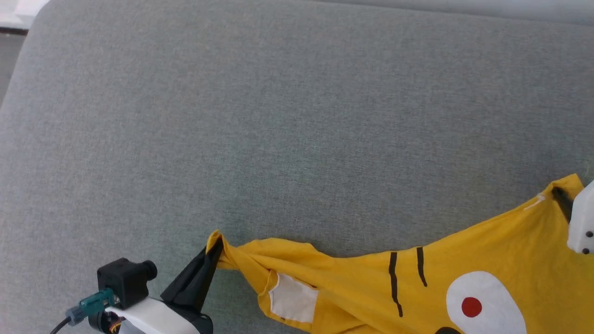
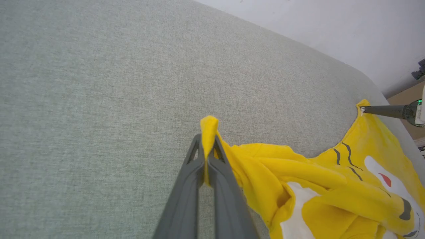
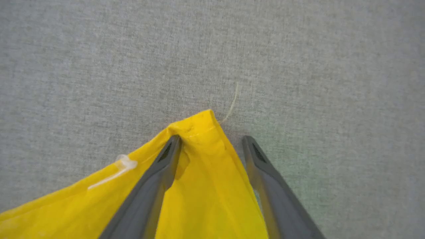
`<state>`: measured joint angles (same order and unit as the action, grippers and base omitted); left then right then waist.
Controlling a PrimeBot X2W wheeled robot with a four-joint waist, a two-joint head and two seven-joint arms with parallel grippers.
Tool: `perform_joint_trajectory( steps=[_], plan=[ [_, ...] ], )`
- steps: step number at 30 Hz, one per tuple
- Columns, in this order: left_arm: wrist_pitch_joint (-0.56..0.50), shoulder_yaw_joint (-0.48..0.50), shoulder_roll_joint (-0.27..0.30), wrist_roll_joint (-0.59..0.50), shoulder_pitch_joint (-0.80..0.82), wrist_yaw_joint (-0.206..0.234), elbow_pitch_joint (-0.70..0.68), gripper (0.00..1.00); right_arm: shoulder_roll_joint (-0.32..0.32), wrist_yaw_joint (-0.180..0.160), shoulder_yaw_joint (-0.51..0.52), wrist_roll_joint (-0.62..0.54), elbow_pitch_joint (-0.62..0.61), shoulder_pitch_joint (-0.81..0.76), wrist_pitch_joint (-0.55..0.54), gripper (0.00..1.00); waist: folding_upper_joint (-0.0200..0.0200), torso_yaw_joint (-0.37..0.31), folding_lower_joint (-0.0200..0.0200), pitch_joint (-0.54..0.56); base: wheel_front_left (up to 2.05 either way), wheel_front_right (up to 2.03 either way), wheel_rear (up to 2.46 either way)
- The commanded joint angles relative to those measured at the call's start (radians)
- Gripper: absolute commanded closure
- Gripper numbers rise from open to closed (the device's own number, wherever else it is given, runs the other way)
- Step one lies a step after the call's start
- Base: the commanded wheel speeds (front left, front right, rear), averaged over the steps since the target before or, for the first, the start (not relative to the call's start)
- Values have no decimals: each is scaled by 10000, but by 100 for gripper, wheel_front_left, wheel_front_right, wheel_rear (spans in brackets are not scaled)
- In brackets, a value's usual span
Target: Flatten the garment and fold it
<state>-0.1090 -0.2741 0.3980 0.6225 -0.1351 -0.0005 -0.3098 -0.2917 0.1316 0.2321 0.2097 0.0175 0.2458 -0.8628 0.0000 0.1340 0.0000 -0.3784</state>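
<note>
Yellow tee, near right of the grey pad

The garment (image 1: 352,278) lies rumpled on the grey pad (image 1: 278,116). The left gripper (image 2: 207,141) is pinched tight on its left corner. The right gripper (image 3: 211,139) is spread wide at the far right corner, one finger over cloth, the other over bare pad.

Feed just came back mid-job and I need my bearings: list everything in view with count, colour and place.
garment: one, mustard yellow with white patches, black stripes, a red-dotted white oval; lower right of head view, bunched near its left corner.
plastic tag: one, whitish; on the garment's edge near its right corner.
loose thread: one, pale; on the surface at that corner's tip.
padded surface: one, grey fabric; under everything.
left gripper: one, dark fingers; shut on the garment's left corner.
right gripper: one, dark fingers; open, straddling the right corner.
</note>
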Motion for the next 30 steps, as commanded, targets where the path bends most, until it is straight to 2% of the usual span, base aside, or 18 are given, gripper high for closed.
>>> perform_joint_trajectory(
  steps=[1,2,8,14,17,21,24,25,26,28,30],
  plan=[
    [74,7,-29,-71,197,-55,54,100,-13,-9,-147,-3,258,-44,-232,93,0,180,0,-192,0,0,0],
    [83,9,-31,-66,209,-53,67,100,-44,-9,-194,2,277,-62,-306,100,0,174,0,-195,0,0,0],
    [91,58,16,-41,197,-3,97,100,117,-9,-157,34,155,-1,-565,100,0,-35,0,8,0,0,0],
    [244,212,112,-89,256,22,51,100,339,-9,-71,149,-233,251,-157,100,0,-373,0,420,0,0,0],
    [668,430,75,-403,607,188,156,100,704,-9,97,274,-476,474,437,100,0,-608,0,803,0,0,0],
    [1379,678,-84,-957,1814,380,605,100,1178,-9,172,325,-616,928,1503,100,0,-848,0,1473,0,0,0],
    [1456,585,39,-1376,3580,121,1463,100,1521,-9,-4,402,-539,1777,2352,100,0,-1137,0,2288,0,0,0],
    [1456,585,39,-1376,3580,121,1463,100,1521,-9,-4,402,-539,1777,2352,100,0,-1137,0,2288,0,0,0],
    [1329,522,137,-1574,4585,-12,1875,100,1573,-9,-97,357,-424,2352,2752,100,0,-1271,0,2637,0,0,0],
    [1166,543,147,-1527,5604,-173,2341,100,1536,-9,-233,240,-213,2973,3137,100,0,-1404,0,2918,0,0,0],
    [1071,545,193,-1532,6099,-267,2583,100,1515,-9,-309,188,-70,3298,3312,100,0,-1481,0,3030,0,0,0]
  ],
)
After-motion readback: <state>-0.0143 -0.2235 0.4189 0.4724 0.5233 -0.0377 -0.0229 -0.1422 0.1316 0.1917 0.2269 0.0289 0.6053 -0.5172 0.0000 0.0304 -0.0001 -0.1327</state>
